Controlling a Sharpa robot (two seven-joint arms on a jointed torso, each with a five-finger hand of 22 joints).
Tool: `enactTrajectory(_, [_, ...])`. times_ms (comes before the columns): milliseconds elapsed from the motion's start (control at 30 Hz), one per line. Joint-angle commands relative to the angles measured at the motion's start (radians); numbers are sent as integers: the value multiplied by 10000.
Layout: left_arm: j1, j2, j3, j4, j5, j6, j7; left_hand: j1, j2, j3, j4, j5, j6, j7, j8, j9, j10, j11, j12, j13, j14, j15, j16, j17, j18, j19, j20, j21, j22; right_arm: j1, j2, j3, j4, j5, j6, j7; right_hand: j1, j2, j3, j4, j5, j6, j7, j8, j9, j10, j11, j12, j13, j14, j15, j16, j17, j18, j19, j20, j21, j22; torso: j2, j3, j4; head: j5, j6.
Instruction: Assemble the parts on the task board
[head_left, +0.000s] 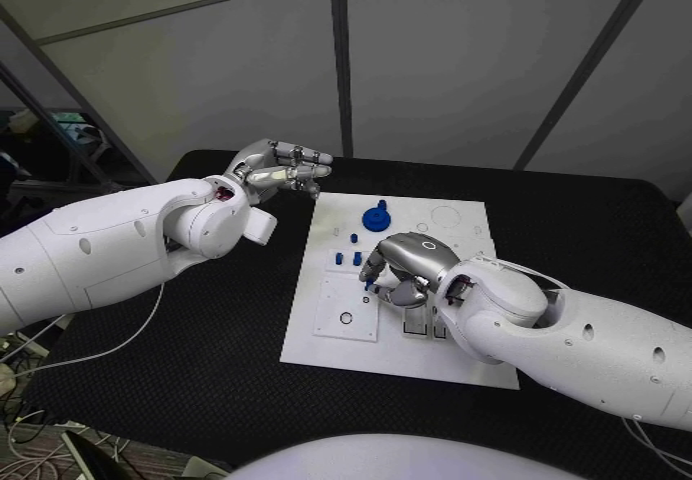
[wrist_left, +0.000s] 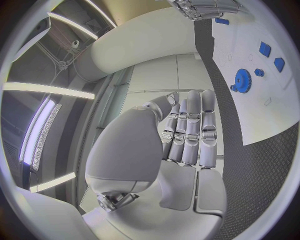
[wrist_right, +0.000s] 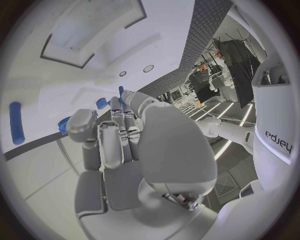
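two hands (head_left: 284, 166) (head_left: 400, 262): left curled empty at the board's (head_left: 332, 345) 11 o'clock; right's hold i cannot tell, may knock pegs (head_left: 348, 255).

Upside down, perhaps "Sharpa", on arm (wrist_right: 275, 135)

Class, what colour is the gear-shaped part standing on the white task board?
Blue. The gear shows best in the left wrist view.

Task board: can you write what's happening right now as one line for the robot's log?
right hand: fingers above task board, grip unclear | left hand: curled, off board | blue gear: on board
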Motion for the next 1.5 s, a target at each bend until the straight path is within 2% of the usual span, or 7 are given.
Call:
enactTrajectory(33, [11, 23, 9, -1, 47, 141, 14, -101, 10, 62, 13, 32, 0, 69, -63, -12, -79, 15, 22, -9, -39, 48, -48, -10, -75, -36, 5, 58, 12, -7, 34, -11, -25, 20, 255, 133, -26, 48, -29, -54, 40, -23, 12, -20, 5, 17, 32, -2, 12, 588, -54, 33, 8, -152, 61, -2, 44, 4, -3, -5, 0, 44, -43])
enactTrajectory(233, [10, 45, 8, -9, 47, 234, -30, -230, 8, 71, 52, 30, 2, 70, -56, -8, -115, 25, 27, -10, -42, 68, -62, -29, -79, -68, 26, 42, 18, -38, 40, -94, -45, 11, 316, 126, -30, 51, -31, -54, 45, -25, 13, -22, 5, 15, 33, -3, 12, 588, -53, 36, 11, -151, 58, -1, 43, 2, -5, 3, -2, 90, -77])
enactTrajectory(567, [10, 27, 8, -36, 47, 269, -43, -278, 21, 89, 61, 34, 44, 51, -28, 3, -131, 18, 34, -8, -42, 69, -65, -37, -76, -83, 35, 30, 16, -54, 31, -167, -61, 5, 489, 124, -37, 53, -35, -56, 53, -28, 14, -24, 6, 11, 34, -5, 13, 588, -51, 37, 10, -152, 58, 1, 46, 7, 4, -2, -6, 162, -110])
enactTrajectory(1300, [10, 40, 8, -45, 47, 332, -103, -298, 10, 97, 52, 36, 47, 47, -22, 3, -149, 15, 36, -8, -45, 67, -67, -43, -71, -91, 37, 23, 15, -69, 247, -207, -249, -50, 738, 48, -67, 64, -56, -61, 61, -49, 22, -37, 5, -15, 44, -16, 14, 583, -43, 35, -5, -147, 35, 8, 33, -16, -4, -7, -5, 203, -156])
enactTrajectory(1500, [10, 55, 8, -62, 47, 356, -129, -298, 10, 97, 52, 36, 47, 47, -22, 3, -149, 15, 36, -8, -45, 67, -67, -43, -71, -91, 37, 23, 15, -69, 283, -337, -234, -51, 917, 10, -96, 56, -84, -65, 57, -59, 26, -44, 6, -31, 49, -19, 15, 579, -37, 33, -15, -145, 22, 14, 28, -24, -11, -8, -8, 232, -145])
